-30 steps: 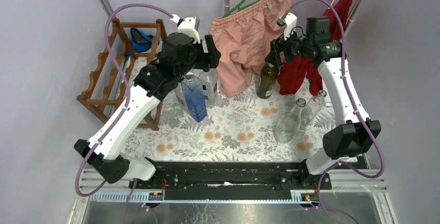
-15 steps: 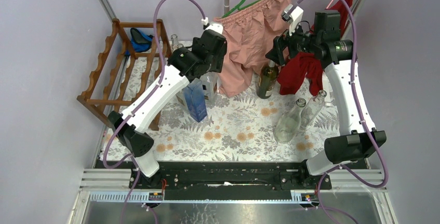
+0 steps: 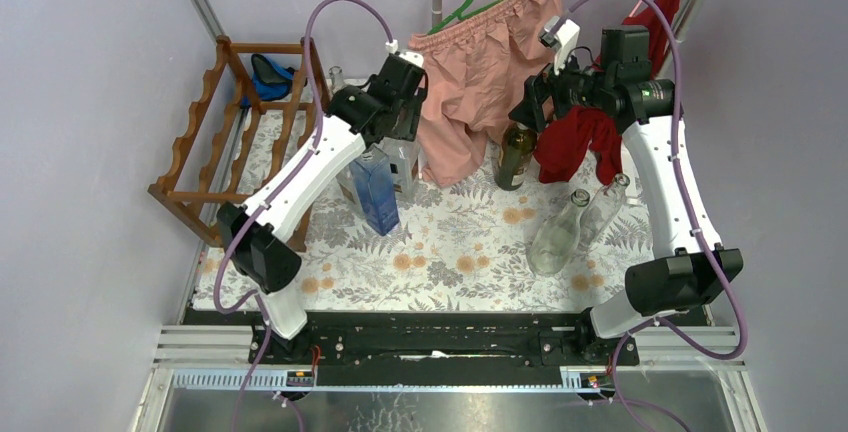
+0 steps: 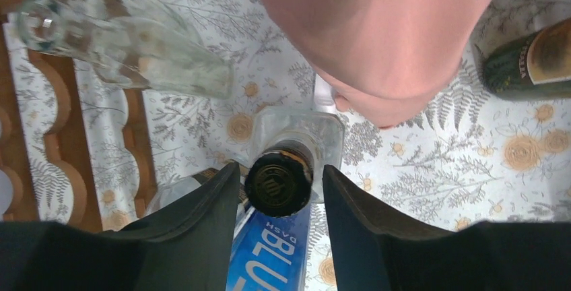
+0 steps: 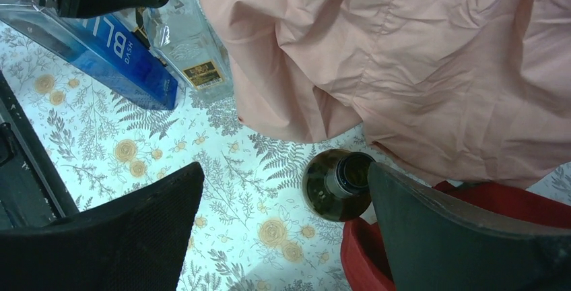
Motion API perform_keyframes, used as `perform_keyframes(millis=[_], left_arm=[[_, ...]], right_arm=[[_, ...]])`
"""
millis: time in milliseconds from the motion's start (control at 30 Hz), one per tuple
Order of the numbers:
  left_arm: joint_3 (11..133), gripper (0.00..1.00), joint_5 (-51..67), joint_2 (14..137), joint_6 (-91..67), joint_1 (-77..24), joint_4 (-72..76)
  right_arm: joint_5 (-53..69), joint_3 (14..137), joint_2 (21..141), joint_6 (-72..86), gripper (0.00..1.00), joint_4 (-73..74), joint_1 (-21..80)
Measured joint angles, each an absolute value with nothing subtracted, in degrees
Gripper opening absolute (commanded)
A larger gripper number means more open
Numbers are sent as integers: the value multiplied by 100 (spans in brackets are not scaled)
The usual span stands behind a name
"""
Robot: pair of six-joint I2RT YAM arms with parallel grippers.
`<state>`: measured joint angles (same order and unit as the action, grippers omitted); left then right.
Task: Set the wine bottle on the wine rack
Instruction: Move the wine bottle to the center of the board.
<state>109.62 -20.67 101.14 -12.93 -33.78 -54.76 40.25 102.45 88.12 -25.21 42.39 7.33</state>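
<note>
The wine bottle point(image 3: 515, 157) is dark green and stands upright at the back of the flowered cloth, its open mouth point(image 5: 351, 175) uncapped. My right gripper point(image 5: 284, 168) hangs above it, open wide, with the bottle neck just inside the right finger point(image 5: 458, 237). The reddish-brown wine rack point(image 3: 240, 142) stands at the far left. My left gripper point(image 4: 281, 170) is open over a clear square bottle point(image 3: 405, 162). Its fingers flank that bottle's black cap point(image 4: 278, 183) with a small gap on each side.
A blue boxy bottle point(image 3: 377, 192) stands beside the clear square one. Two empty clear bottles point(image 3: 560, 232) stand right of centre. Pink shorts point(image 3: 480, 62) and a red cloth point(image 3: 580, 137) hang over the back. Another clear bottle point(image 4: 135, 55) stands beside the rack.
My left arm has stretched toward the back and its jaws have narrowed around the black cap. My right gripper has opened wider above the wine bottle.
</note>
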Motion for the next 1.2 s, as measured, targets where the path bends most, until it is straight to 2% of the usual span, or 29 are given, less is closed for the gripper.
perform_keyframes(millis=[133,233,300,433,733,967,1200], left_arm=[[10785,53,-1881,10143,-1297,-3365,-5435],[10634,39,-1806,10141,-1293,-3354,-5290],[10545,18,-1702,10143,-1319,-3328,-5181],[10532,0,-1533,10151,-1352,-3323,-5026],[10285,0,-644,9885,-1162,-3347,-5006],[10206,0,526,9786,-1079,-3972,-4792],[10551,0,742,10132,-1087,-4508,-4213]], right_arm=[[4032,10221,8812,-2519,100,4239,733],[4080,10221,8812,-2519,100,4239,733],[4125,10219,8812,-2519,100,4239,733],[4156,10171,8812,-2521,100,4239,733],[4154,10158,8799,-2536,100,4296,733],[4182,10357,8799,-2541,100,4447,733],[4287,10591,8799,-2303,100,4451,690]])
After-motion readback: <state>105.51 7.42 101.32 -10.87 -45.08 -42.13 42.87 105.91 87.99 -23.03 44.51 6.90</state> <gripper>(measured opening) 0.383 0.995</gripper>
